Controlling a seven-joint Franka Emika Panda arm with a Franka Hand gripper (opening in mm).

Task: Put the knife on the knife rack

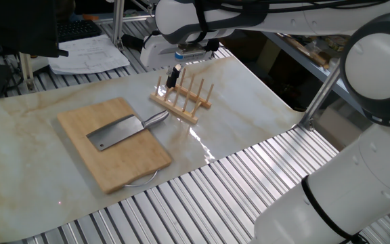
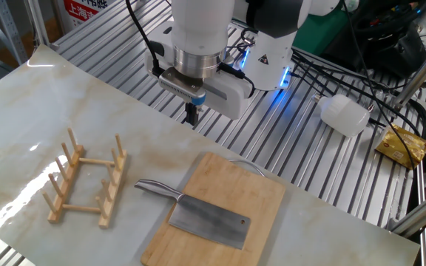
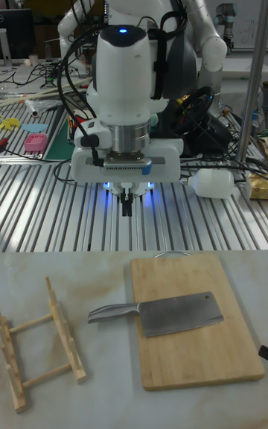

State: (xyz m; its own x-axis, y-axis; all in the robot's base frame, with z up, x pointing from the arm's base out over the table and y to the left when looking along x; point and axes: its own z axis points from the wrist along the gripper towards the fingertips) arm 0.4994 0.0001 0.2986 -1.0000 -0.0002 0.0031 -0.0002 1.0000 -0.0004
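The knife [image 1: 117, 131] lies flat on a bamboo cutting board [image 1: 124, 163]. It is a cleaver with a broad grey blade [image 2: 209, 222], and its silvery handle [image 2: 157, 190] juts off the board's edge toward the knife rack [image 2: 87, 185]. The rack is small, of light wood with upright pegs, and stands empty on the marbled mat [image 3: 41, 347]. My gripper [image 2: 192, 114] hangs in the air behind both, over the ribbed metal surface at the mat's back edge. Its dark fingers are shut with nothing between them [image 3: 128, 205]. It is well clear of the knife [image 3: 179, 313].
A white plastic bottle [image 2: 345, 114] lies on the ribbed metal beside the robot base, with a yellow packet [image 2: 404, 144] further out. A thin metal ring [image 1: 141, 181] peeks from under the board. Papers [image 1: 90, 54] sit at the far corner.
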